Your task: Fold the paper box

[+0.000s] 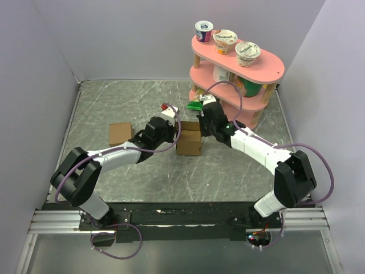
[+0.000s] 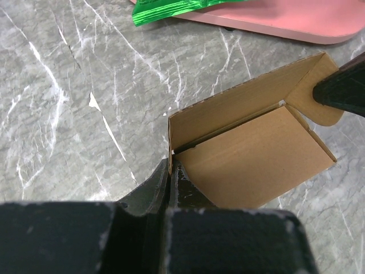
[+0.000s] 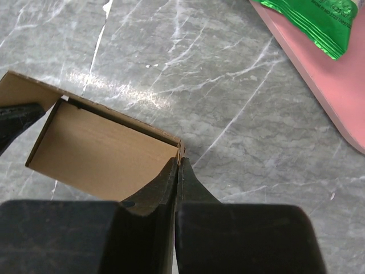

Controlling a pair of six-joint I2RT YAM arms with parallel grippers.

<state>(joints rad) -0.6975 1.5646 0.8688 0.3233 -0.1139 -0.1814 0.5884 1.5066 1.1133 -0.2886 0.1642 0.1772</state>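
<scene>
The paper box [image 1: 189, 141] is a small brown carton standing open-topped in the middle of the table. My left gripper [image 1: 170, 132] is shut on its left wall, and the thin cardboard edge sits pinched between the fingers [image 2: 170, 171]. My right gripper [image 1: 204, 127] is shut on the opposite wall, at the box's corner [image 3: 180, 157]. In the left wrist view the paper box [image 2: 256, 160] shows its inner floor, a raised back flap and a rounded tab, with the right gripper's dark fingertip [image 2: 342, 91] at that tab. The right wrist view shows the paper box [image 3: 97, 151] from the other side.
A smaller neat cardboard cube [image 1: 120, 133] sits left of the arms. A pink three-tier shelf [image 1: 239, 74] with yogurt cups stands at the back right. A green packet [image 1: 195, 104] lies at the shelf's foot, just behind the box. Grey walls enclose the table.
</scene>
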